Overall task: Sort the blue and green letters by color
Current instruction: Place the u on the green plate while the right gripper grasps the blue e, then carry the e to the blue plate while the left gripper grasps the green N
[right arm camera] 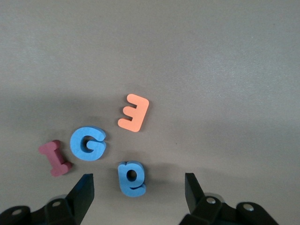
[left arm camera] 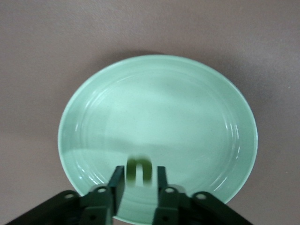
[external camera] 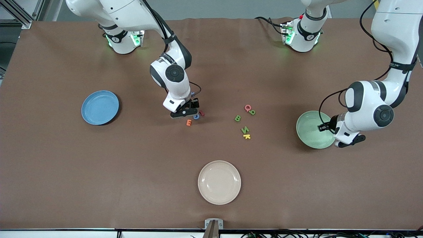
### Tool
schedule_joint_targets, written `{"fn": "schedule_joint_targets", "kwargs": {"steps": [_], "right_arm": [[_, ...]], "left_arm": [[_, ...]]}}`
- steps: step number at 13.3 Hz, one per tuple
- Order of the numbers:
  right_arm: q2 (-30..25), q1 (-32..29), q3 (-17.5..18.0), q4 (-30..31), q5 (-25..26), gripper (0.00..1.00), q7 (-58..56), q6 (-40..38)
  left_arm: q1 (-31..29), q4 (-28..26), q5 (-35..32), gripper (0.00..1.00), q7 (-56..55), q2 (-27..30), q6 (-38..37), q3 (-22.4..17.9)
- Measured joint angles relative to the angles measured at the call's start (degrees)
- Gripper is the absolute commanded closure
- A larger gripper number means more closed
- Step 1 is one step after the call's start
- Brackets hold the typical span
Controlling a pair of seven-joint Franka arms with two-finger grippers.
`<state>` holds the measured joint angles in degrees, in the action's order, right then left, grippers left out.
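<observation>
- A blue letter (right arm camera: 88, 143) is reading G, a smaller blue one (right arm camera: 131, 177) perhaps g.
- An orange letter (right arm camera: 134, 112) is showing E; a red one (right arm camera: 55, 158) I.
- A green letter (external camera: 237, 118) is reading B, a yellow one (external camera: 246, 136) K.

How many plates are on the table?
3. Blue plate toward the right arm's end; green plate toward the left arm's end, under the left gripper; cream plate nearest the front camera. Right gripper is over the blue letters. None look hidden.
</observation>
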<state>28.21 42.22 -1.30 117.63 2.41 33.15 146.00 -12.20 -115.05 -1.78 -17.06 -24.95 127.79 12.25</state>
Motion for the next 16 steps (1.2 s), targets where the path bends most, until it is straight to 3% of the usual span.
{"fn": "schedule_joint_targets", "kwargs": {"steps": [5, 11, 13, 16], "right_arm": [[1.4, 0.0, -0.2, 0.0, 0.0, 0.23, 0.1, 0.6], [2.3, 0.0, -0.1, -0.2, 0.0, 0.47, 0.1, 2.2], [2.3, 0.1, -0.1, -0.3, 0.0, 0.64, 0.2, 2.2], [2.3, 0.1, 0.0, -0.7, 0.0, 1.0, 0.3, 2.2]], "left_arm": [[0.2, 0.9, 0.0, 0.0, -0.2, 2.0, 0.1, 0.9], [1.0, 3.3, 0.0, 0.0, -13.7, 6.9, -1.8, 8.2], [3.6, 3.8, 0.0, 0.0, -20.6, 6.5, -1.8, 10.1], [10.1, 5.9, 0.0, 0.02, -30.8, 4.0, -1.7, 10.3]]}}
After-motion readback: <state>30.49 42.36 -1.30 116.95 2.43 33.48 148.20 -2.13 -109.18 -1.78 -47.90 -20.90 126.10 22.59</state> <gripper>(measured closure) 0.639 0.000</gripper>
